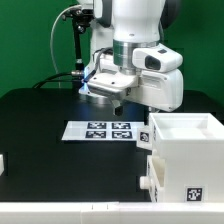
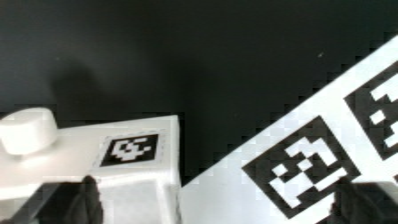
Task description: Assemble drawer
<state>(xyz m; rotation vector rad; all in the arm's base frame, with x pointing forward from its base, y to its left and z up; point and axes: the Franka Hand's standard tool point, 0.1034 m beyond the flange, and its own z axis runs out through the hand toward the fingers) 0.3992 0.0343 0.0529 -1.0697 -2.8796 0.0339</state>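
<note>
In the wrist view a white drawer tray [image 2: 89, 165] with a round knob [image 2: 22, 130] and a square tag [image 2: 134, 150] lies on the black table, right beside the marker board [image 2: 311, 160]. My gripper [image 2: 222, 205] is open above the tray's edge, with one dark fingertip [image 2: 71, 200] over the tray and the other at the board side. In the exterior view my gripper [image 1: 113, 100] hangs low behind the marker board [image 1: 100, 130], and the drawer shell hides most of that tray. The large white drawer shell [image 1: 185, 150] stands at the exterior view's right.
A small white part [image 1: 3, 165] shows at the left edge of the exterior view. A knob-like white piece [image 1: 150, 180] sits against the shell's left side. A dark stand with cables [image 1: 75, 45] is at the back. The table [image 1: 50, 110] is black.
</note>
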